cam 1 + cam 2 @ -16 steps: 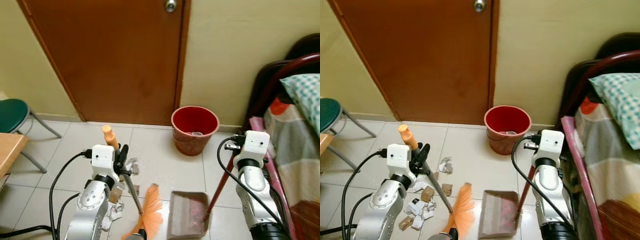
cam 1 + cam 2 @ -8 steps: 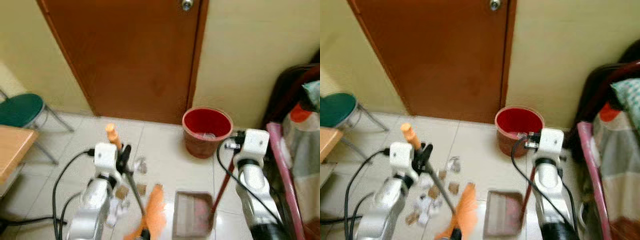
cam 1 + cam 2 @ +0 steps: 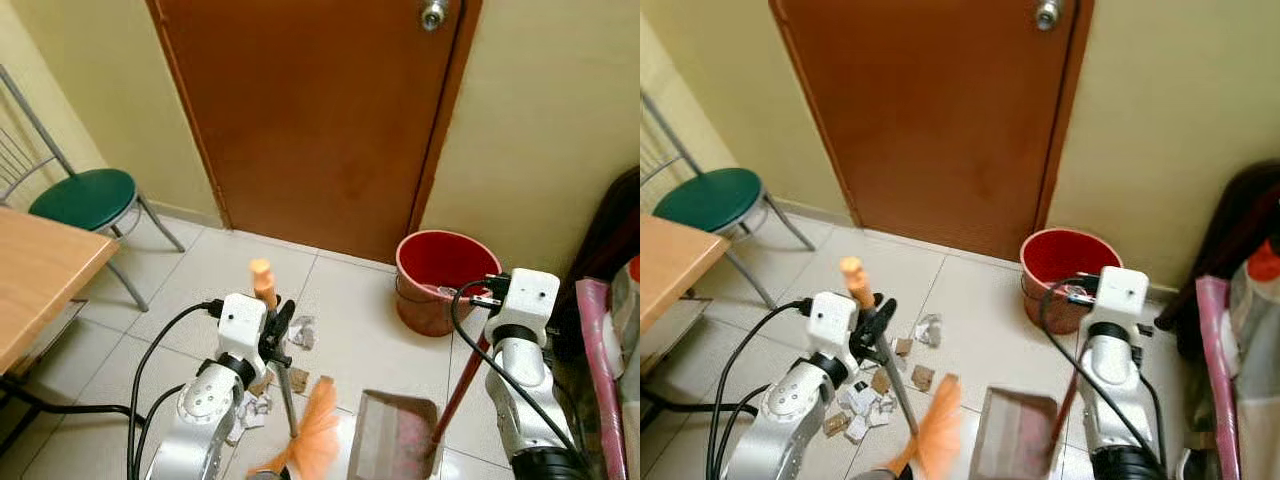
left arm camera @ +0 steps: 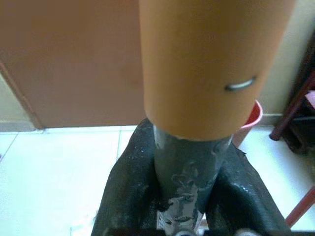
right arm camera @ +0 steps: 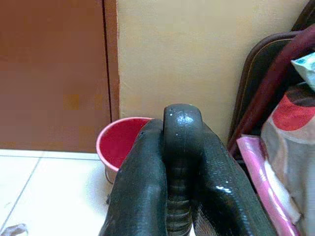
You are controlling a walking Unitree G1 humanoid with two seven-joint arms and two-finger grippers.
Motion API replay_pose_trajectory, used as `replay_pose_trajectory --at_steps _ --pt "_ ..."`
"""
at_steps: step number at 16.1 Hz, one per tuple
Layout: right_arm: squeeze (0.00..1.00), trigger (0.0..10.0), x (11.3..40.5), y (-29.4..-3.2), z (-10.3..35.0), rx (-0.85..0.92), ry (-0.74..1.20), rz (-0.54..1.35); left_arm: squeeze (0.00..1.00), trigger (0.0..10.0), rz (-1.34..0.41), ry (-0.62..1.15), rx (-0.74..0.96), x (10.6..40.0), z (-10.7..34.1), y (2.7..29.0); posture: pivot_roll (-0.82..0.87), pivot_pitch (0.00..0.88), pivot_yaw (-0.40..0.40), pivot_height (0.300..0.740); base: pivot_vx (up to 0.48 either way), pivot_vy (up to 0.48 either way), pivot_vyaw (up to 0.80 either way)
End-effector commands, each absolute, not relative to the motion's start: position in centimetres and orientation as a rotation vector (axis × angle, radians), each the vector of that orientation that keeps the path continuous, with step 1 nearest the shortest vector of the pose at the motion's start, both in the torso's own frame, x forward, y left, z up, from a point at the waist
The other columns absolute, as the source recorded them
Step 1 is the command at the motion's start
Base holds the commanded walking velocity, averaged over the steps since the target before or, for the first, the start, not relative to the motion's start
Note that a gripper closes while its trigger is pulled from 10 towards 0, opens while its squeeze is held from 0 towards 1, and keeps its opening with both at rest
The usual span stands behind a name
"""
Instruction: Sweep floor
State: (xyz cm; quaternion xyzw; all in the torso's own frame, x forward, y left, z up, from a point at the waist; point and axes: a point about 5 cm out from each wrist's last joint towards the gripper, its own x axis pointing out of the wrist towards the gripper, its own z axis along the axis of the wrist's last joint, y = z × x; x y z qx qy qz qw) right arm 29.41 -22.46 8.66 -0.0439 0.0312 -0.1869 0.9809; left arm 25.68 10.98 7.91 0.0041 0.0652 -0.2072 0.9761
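Left eye view swings leftward versus second ago; chair (image 3: 82, 196) enters at 10 o'clock. Left gripper (image 3: 277, 333) clamps broom (image 3: 300, 428), right gripper (image 5: 181, 162) clamps dustpan handle (image 3: 462, 378). Scraps (image 3: 872, 392) unswept.

Even, moderately bright indoor light with a warm yellow cast; its source is not in frame. The tiled floor (image 3: 345, 320) carries only soft, faint shadows, and the door (image 3: 320, 110) shows a dull broad sheen, its knob (image 3: 433, 14) a small highlight. Head views are mostly sharp; the orange broom bristles (image 3: 937, 435) are smeared in the right eye view. In the left wrist view the close orange broom handle (image 4: 206, 64) is soft and the background blurred. In the right wrist view the black fingers (image 5: 147, 196) show small glints, and the red bucket (image 5: 120, 145) behind is slightly soft.
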Motion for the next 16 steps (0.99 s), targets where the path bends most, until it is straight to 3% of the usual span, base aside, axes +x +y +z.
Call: replay_pose_trajectory --at_steps 1,7,16 --pt "0.00 10.0 29.5 -22.5 8.5 -0.107 0.082 -0.390 0.00 10.0 -0.416 0.146 0.005 25.6 7.9 11.3 0.07 0.140 0.023 0.740 0.000 0.000 0.00" --pt "0.00 10.0 30.0 -22.5 8.7 -0.135 0.088 -0.415 0.00 10.0 -0.515 -0.102 0.029 28.3 14.9 9.6 0.07 0.132 0.017 0.740 0.000 0.000 0.00" --pt "0.00 10.0 30.5 -22.2 8.9 -0.138 0.080 -0.430 0.00 10.0 -0.562 -0.276 0.045 29.9 20.0 8.3 0.07 0.134 0.024 0.740 0.000 0.000 0.00"
